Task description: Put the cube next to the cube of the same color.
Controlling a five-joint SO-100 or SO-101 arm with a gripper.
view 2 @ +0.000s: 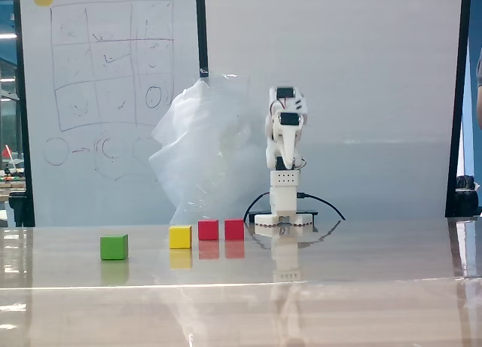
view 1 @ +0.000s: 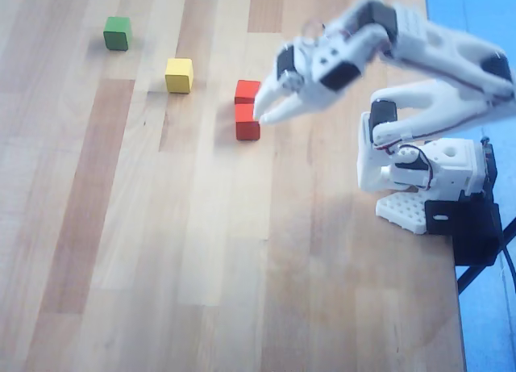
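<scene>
i see two red cubes (view 1: pixel 247 91) (view 1: pixel 247 123) close together on the table (view 1: pixel 121 227), one just behind the other in the overhead view, side by side in the fixed view. gripper (view 1: pixel 266 111) hangs above their right edge, fingers parted, holding nothing. yellow cube (view 1: pixel 179 75) sits near, green cube (view 1: pixel 118 33) farther left.

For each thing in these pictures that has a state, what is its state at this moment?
Gripper: open, empty, raised just beside the red pair in the overhead view.
First red cube: flat on the table, just beside the second red cube, not touching it.
Second red cube: flat on the table, free of the gripper.
Yellow cube: flat on the table, alone.
Green cube: flat on the table, alone, farthest from the arm.
</scene>
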